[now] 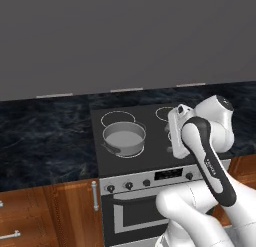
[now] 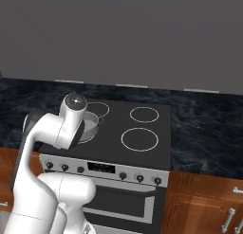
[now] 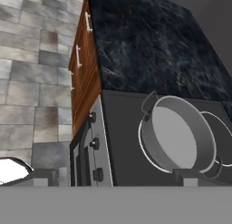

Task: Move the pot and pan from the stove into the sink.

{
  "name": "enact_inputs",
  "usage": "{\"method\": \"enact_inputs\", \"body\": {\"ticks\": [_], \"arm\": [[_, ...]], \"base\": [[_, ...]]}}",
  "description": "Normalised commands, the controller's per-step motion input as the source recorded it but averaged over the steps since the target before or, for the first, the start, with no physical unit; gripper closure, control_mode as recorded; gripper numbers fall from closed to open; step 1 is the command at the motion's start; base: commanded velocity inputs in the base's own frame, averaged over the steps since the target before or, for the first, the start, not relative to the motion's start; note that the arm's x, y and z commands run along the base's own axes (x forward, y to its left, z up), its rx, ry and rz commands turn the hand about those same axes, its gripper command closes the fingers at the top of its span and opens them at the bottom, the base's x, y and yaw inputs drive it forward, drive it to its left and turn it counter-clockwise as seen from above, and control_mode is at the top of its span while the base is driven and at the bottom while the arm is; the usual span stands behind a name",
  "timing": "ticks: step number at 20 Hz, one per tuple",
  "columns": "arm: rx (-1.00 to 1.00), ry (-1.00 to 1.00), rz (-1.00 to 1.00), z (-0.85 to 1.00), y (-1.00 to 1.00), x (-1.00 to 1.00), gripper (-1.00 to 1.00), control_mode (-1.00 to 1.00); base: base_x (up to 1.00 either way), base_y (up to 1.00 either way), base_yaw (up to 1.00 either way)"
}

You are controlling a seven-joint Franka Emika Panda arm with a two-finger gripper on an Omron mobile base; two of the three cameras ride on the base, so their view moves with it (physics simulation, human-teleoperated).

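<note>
Pot [image 1: 124,138] sits upright on stove [image 1: 150,156] front-left burner, its handles lying on a diagonal. Gripper [image 3: 113,177] hangs open near it. Hand view adds the floor tiles [image 3: 27,60] and wood drawers [image 3: 81,60].

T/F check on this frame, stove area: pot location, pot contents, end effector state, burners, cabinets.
1. The pot sits on the stove at its front-left burner. True.
2. The pot holds food. False: its inside is bare grey metal.
3. The end effector is shut on a pot handle. False: its fingers stand wide open near the pot, gripping nothing.
4. The two right-hand burner rings in the right base view are uncovered. True.
5. The cabinets beside the stove are white. False: they are reddish-brown wood with silver handles.
</note>
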Motion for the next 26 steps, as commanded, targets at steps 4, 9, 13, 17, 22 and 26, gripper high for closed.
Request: {"method": "enact_inputs", "body": {"ticks": [4, 9, 13, 17, 22, 26], "arm": [[0.0, -0.01, 0.0, -0.04, 0.1, 0.28, -1.0, -1.0], [0.0, 0.0, 0.0, 0.0, 0.01, 0.01, -1.0, -1.0], [-0.02, 0.0, 0.0, 0.0, 0.02, 0.01, -1.0, -1.0], [-0.07, 0.0, 0.0, -0.14, 0.16, 0.14, -1.0, -1.0], [-0.1, 0.0, 0.0, -0.26, 0.18, 0.16, -1.0, -1.0], [-0.08, 0.0, 0.0, -0.24, 0.09, 0.18, -1.0, -1.0]], "base": [[0.0, 0.0, 0.0], [0.0, 0.0, 0.0], [0.0, 0.0, 0.0], [0.0, 0.0, 0.0], [0.0, 0.0, 0.0], [0.0, 0.0, 0.0]]}}
